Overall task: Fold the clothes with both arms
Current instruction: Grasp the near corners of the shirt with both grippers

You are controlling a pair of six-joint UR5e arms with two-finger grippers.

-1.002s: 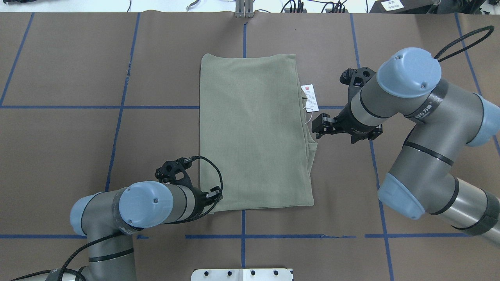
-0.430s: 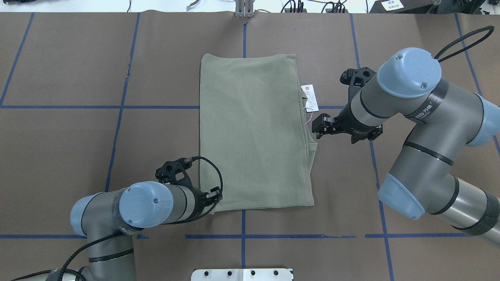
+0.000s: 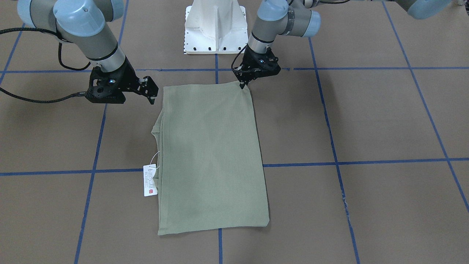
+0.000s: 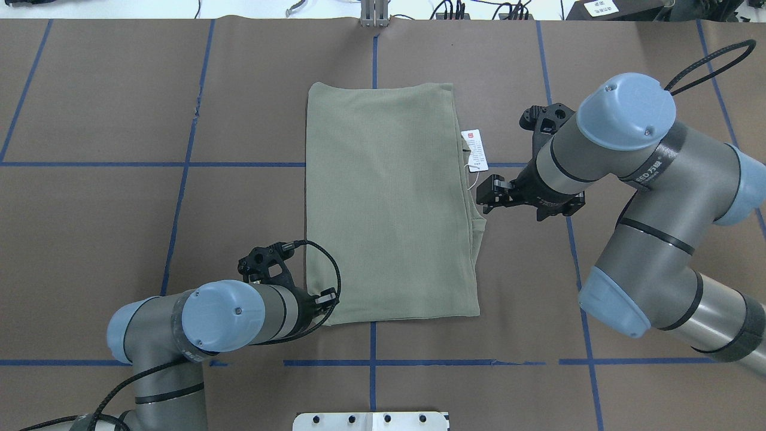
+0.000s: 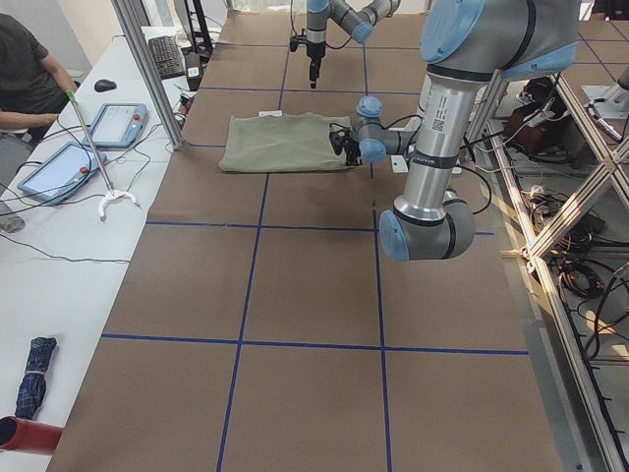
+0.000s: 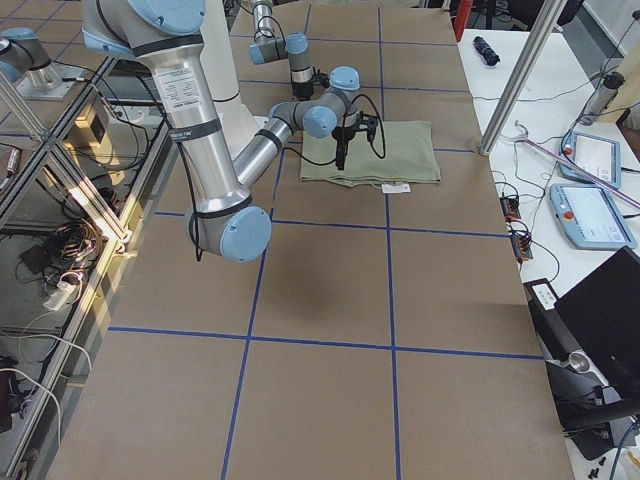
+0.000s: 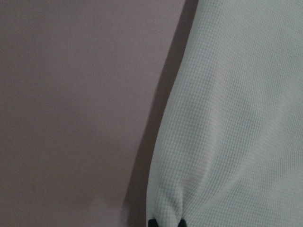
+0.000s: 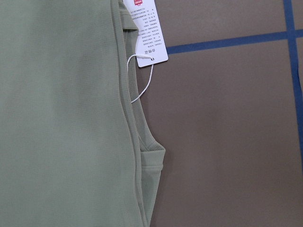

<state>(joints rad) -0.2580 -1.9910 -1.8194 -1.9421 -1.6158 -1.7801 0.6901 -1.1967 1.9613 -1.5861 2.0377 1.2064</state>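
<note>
The sage-green shirt (image 4: 389, 197) lies folded into a long rectangle at the table's middle; it also shows in the front view (image 3: 212, 154). Its white hang tag (image 4: 477, 149) with a red mark sticks out on the right side and shows in the right wrist view (image 8: 147, 30). My left gripper (image 3: 242, 85) is shut on the shirt's near left corner, low at the table. The left wrist view shows the fabric (image 7: 236, 118) puckered between the fingertips. My right gripper (image 4: 483, 194) is open and empty, just right of the shirt's right edge, below the tag.
The white pedestal base (image 3: 215, 25) stands at the near table edge. Blue tape lines (image 4: 179, 164) cross the brown table cover. An operator (image 5: 29, 79) and tablets (image 5: 118, 123) are on a side table beyond the far edge.
Almost nothing. My left arm has not moved, and the shirt looks the same. The right arm has not moved.
</note>
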